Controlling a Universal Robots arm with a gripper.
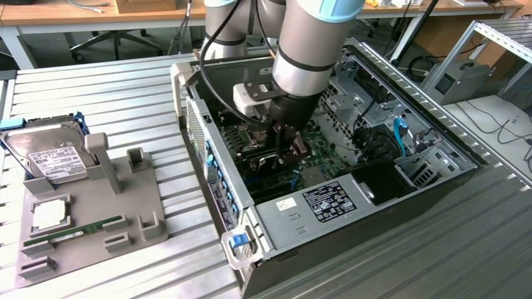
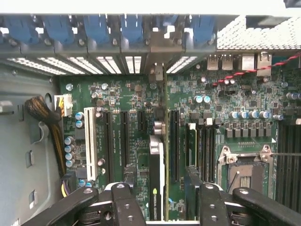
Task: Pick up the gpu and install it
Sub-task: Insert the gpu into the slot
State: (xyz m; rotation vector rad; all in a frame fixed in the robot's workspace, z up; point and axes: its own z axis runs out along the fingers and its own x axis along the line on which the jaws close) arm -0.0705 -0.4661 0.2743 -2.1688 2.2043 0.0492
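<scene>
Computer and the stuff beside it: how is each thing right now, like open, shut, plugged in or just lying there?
computer case: lying down, side open, board showing.
gpu: standing on edge in a board slot.
gripper: open, a finger on each side of the gpu, not squeezing it.
hard drive: standing on edge in the grey holder, label facing the front.
memory stick: standing on its long edge in the grey holder.

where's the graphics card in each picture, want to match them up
Exterior view: the graphics card is inside the open computer case, straight under the claw and largely hidden by it.
Wrist view: the card stands on edge in a slot between the claw's two fingers, metal end toward the blue clips.
Shared landmark: the green board beneath it.
</scene>
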